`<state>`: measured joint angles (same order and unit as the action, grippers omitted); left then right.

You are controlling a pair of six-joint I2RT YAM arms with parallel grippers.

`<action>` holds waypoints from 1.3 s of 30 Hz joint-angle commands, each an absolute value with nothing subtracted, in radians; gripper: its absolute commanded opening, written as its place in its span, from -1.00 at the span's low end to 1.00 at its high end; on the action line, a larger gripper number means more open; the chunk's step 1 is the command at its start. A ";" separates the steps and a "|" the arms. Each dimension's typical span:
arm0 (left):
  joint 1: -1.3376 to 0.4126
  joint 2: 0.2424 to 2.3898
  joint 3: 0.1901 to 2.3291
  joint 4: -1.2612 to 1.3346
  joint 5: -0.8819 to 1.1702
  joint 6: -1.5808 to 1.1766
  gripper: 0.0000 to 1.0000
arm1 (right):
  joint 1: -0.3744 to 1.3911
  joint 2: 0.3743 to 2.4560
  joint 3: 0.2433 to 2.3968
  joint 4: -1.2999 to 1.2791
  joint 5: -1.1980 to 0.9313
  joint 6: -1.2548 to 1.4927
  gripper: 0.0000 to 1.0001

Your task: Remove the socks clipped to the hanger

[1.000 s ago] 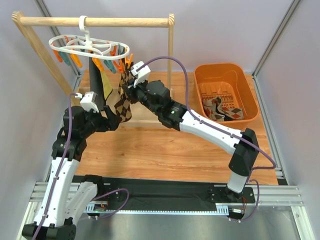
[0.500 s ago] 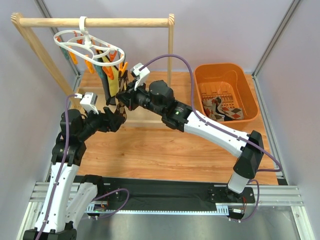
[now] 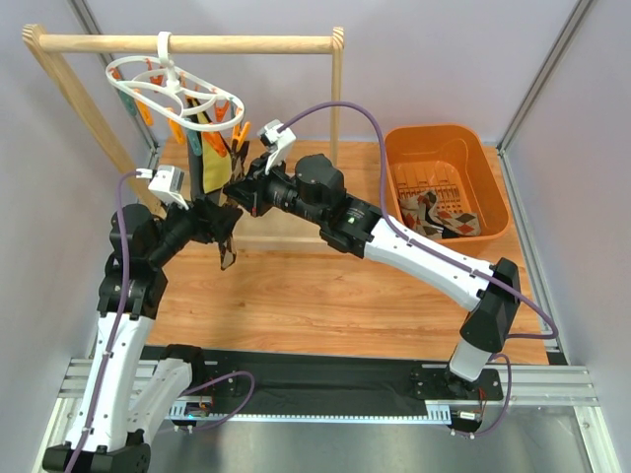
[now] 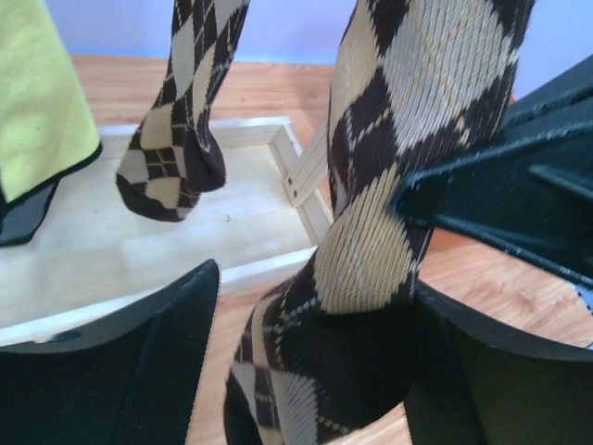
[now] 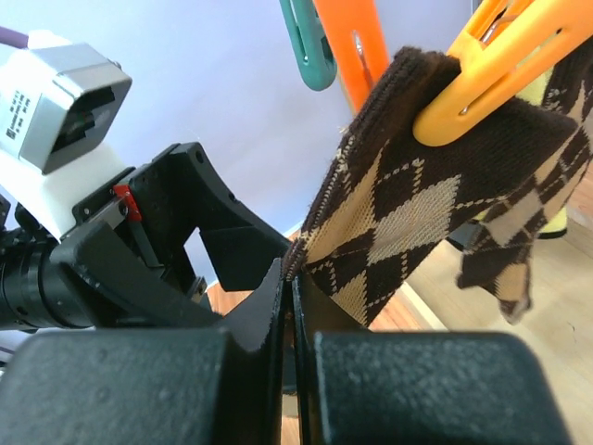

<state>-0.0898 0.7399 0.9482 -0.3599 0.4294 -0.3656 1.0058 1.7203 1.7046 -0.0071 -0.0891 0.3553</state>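
Beneath the hanger [image 3: 166, 71], the argyle sock [image 4: 389, 185] hangs from its orange clip [image 5: 486, 69] between the spread fingers of the left gripper [image 4: 315, 297], while the right gripper [image 5: 289, 278], pressed together, seems to pinch only the sock's edge, so a pull may slip off or swing the hanger.

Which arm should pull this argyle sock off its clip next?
Left, probably: the left gripper, open, straddles the sock; the right gripper is shut by its top edge.
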 commanded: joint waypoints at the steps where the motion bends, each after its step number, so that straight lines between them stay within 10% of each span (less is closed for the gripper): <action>1: -0.086 0.764 0.956 -0.258 0.459 -0.376 0.44 | 1.011 1.695 1.743 0.006 -0.104 0.388 -0.99; 10: -0.086 0.778 0.931 -0.207 0.459 -0.394 -1.00 | 1.011 1.710 1.752 -0.070 -0.020 0.411 -0.78; 14: -0.086 0.778 0.913 -0.199 0.453 -0.410 -1.00 | 1.011 1.720 1.833 -0.214 0.150 0.462 -0.09; 17: -0.086 0.775 0.916 -0.210 0.430 -0.411 -1.00 | 1.011 1.723 1.905 -0.304 0.274 0.508 0.07; 39: -0.149 0.784 0.965 -0.285 0.307 -0.383 -1.00 | 1.015 1.979 2.359 -0.400 0.592 0.466 0.18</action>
<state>-0.1390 0.7895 0.9157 -0.2829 0.3271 -0.4053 1.0069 1.9827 2.3562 -0.4271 0.5541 0.4744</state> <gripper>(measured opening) 0.030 0.595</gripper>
